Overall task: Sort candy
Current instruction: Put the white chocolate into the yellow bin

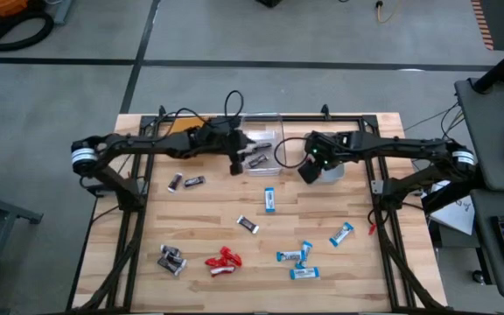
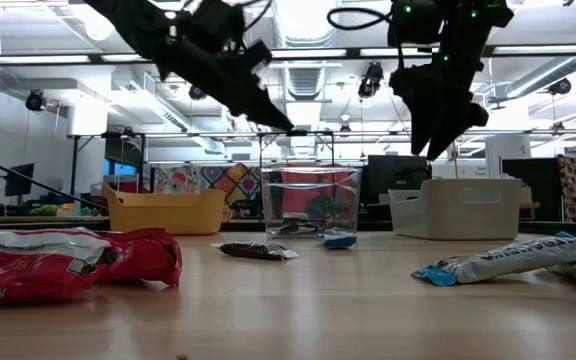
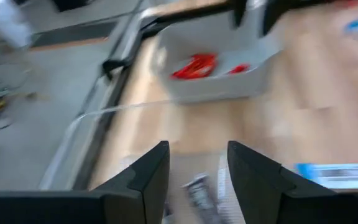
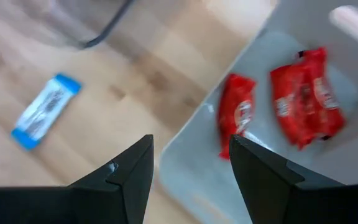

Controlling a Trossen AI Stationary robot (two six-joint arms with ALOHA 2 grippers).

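Observation:
Wrapped candy lies scattered on the wooden table: dark brown pieces (image 1: 185,182), a red pile (image 1: 223,261) and blue-and-white pieces (image 1: 297,261). My left gripper (image 3: 197,146) hangs open above the clear bin (image 1: 262,145), with nothing between its fingers. A dark brown candy (image 3: 197,193) lies below them in the bin. My right gripper (image 4: 191,140) hangs open and empty over the near edge of the grey bin (image 4: 272,68), which holds red candies (image 4: 306,102). Both grippers are well above the table in the low view.
A yellow bin (image 2: 165,210) stands at the back left, beside the clear bin (image 2: 311,200) and the grey bin (image 2: 458,207). Several blue candies lie in front of the bins. The table's near half has room between the scattered sweets.

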